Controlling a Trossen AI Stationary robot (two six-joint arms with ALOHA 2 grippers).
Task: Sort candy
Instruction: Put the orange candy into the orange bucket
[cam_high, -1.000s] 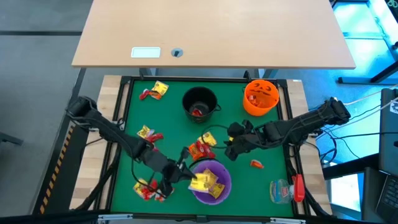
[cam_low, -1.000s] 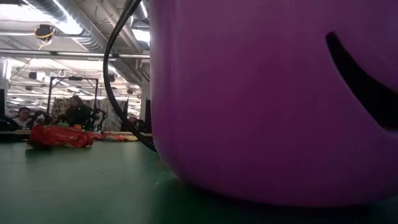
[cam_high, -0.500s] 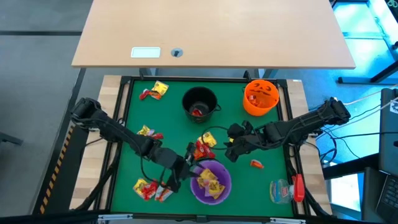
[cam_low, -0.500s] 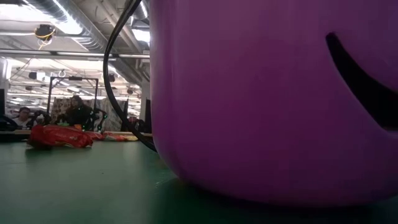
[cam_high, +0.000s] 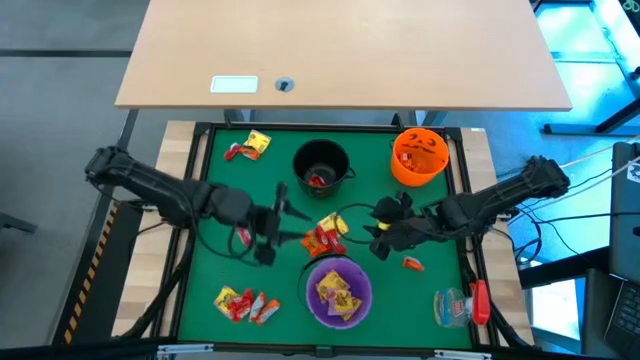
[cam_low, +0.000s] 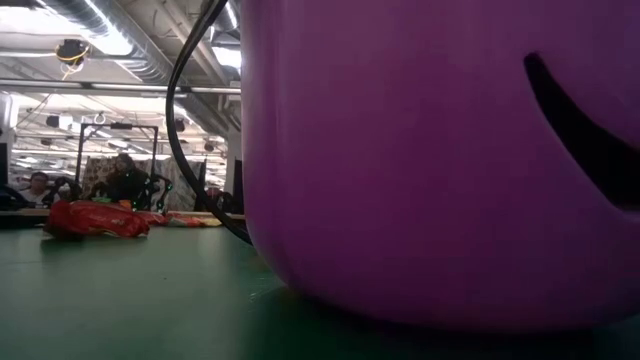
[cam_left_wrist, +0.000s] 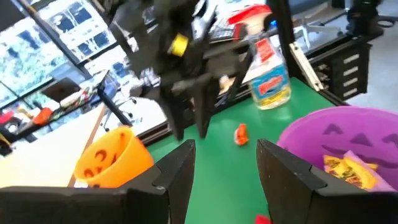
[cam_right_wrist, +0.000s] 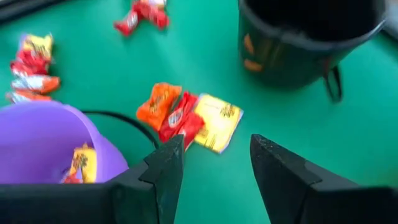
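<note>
The candy lies in small heaps on the green mat: yellow and red pieces at the far left (cam_high: 248, 145), near left (cam_high: 240, 303) and middle (cam_high: 325, 235), plus one orange piece (cam_high: 412, 263). The purple bowl (cam_high: 338, 290) holds yellow candy, the black bowl (cam_high: 320, 165) a red piece, and the orange bowl (cam_high: 418, 155) orange ones. My left gripper (cam_high: 283, 222) hangs open left of the middle heap, its fingers (cam_left_wrist: 177, 174) bare. My right gripper (cam_high: 378, 238) hangs open right of that heap (cam_right_wrist: 186, 115).
A clear plastic item with a red part (cam_high: 460, 305) lies at the near right corner. The purple bowl's wall (cam_low: 430, 160) fills most of the low view, with a red candy (cam_low: 95, 218) to its left. A wooden table (cam_high: 340, 50) stands beyond the mat.
My left gripper has drawn back from the purple bowl's left rim, going toward the table's far edge and upward, and has tipped nearer to level. The yellow candy stays in the purple bowl.
</note>
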